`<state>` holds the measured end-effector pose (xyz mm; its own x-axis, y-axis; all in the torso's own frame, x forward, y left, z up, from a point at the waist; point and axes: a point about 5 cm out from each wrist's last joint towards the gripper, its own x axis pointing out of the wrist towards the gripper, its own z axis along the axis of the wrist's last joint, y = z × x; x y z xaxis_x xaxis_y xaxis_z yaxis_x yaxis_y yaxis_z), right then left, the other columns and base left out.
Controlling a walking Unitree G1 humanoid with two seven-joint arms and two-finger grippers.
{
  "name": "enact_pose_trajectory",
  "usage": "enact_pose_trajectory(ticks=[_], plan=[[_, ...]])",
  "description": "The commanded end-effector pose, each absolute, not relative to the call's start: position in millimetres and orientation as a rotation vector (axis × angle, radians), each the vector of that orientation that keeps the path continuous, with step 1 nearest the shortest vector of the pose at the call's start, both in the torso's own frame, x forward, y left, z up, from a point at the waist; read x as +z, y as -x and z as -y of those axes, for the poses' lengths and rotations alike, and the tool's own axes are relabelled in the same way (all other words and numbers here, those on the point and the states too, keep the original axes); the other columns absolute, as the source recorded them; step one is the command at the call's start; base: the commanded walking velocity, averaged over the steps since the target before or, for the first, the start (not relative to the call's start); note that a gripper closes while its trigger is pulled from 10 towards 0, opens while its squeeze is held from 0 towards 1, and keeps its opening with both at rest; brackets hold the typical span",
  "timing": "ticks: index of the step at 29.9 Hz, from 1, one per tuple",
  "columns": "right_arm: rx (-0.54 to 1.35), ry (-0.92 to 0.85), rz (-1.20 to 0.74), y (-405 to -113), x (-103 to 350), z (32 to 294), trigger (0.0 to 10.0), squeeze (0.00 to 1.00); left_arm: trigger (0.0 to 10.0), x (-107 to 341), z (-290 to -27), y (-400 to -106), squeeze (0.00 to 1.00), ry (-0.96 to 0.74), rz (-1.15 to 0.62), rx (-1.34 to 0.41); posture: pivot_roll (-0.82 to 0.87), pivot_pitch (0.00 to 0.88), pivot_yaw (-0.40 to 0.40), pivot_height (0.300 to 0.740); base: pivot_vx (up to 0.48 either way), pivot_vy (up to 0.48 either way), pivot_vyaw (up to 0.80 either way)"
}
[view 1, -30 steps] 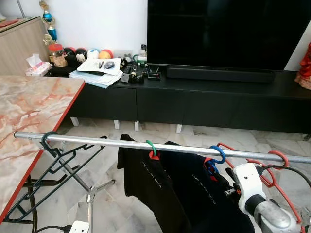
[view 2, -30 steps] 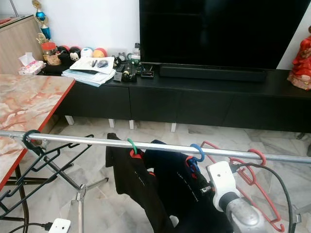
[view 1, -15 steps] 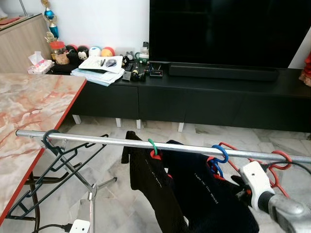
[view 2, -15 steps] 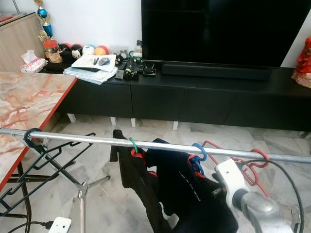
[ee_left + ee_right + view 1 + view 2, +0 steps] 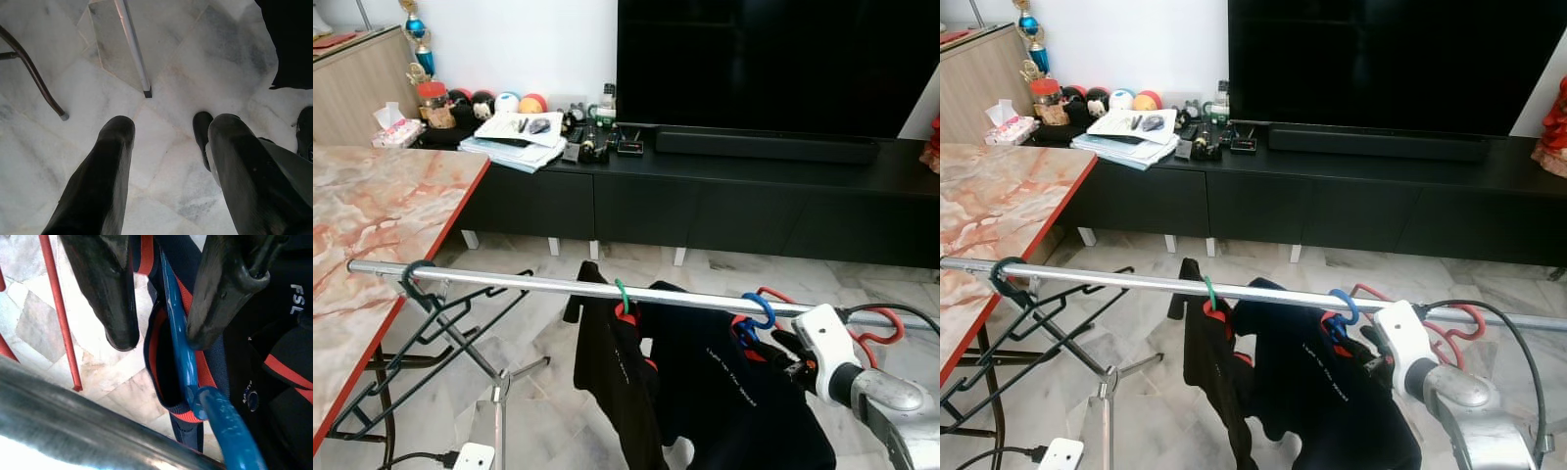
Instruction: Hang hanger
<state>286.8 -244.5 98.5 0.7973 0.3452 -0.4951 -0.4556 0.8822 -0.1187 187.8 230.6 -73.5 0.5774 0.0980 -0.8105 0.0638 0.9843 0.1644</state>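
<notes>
The right gripper [image 5: 161, 328] sits with its fingers parted astride the blue hanger [image 5: 178, 333], gripping nothing, since its hook already rides the steel rail [image 5: 538, 285].

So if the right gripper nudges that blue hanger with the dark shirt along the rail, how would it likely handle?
The blue hanger looks like thin rigid plastic, so it should keep its shape. Its hook sits over the smooth metal rail, so it would probably slide and swing. The dark shirt hangs in loose folds, likely floppy and light, trailing the right gripper.
</notes>
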Motion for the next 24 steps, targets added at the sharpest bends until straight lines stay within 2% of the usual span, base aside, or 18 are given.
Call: enact_pose_trajectory(ticks=[1, 14, 21, 24], plan=[[0.439, 0.25, -0.494, -289, 95, 242, 10.0, 0.0, 10.0, -76, -232, -182, 0.0, -0.197, -0.979, 0.016, -0.03, 0.042, -0.001, 0.74, 0.0, 0.0, 0.0], [0.459, 0.267, -0.546, -296, 76, 235, 10.0, 0.0, 10.0, -76, -232, -183, 0.0, -0.193, -0.978, 0.022, -0.02, 0.051, -0.007, 0.74, 0.0, 0.0, 0.0], [0.428, 0.253, -0.508, -304, 77, 233, 10.0, 0.0, 10.0, -76, -232, -183, 0.0, -0.193, -0.977, 0.022, -0.02, 0.055, -0.006, 0.74, 0.0, 0.0, 0.0], [0.459, 0.238, -0.462, -309, 82, 224, 10.0, 0.0, 10.0, -76, -232, -183, 0.0, -0.192, -0.974, 0.022, -0.01, 0.057, -0.006, 0.74, 0.0, 0.0, 0.0]])
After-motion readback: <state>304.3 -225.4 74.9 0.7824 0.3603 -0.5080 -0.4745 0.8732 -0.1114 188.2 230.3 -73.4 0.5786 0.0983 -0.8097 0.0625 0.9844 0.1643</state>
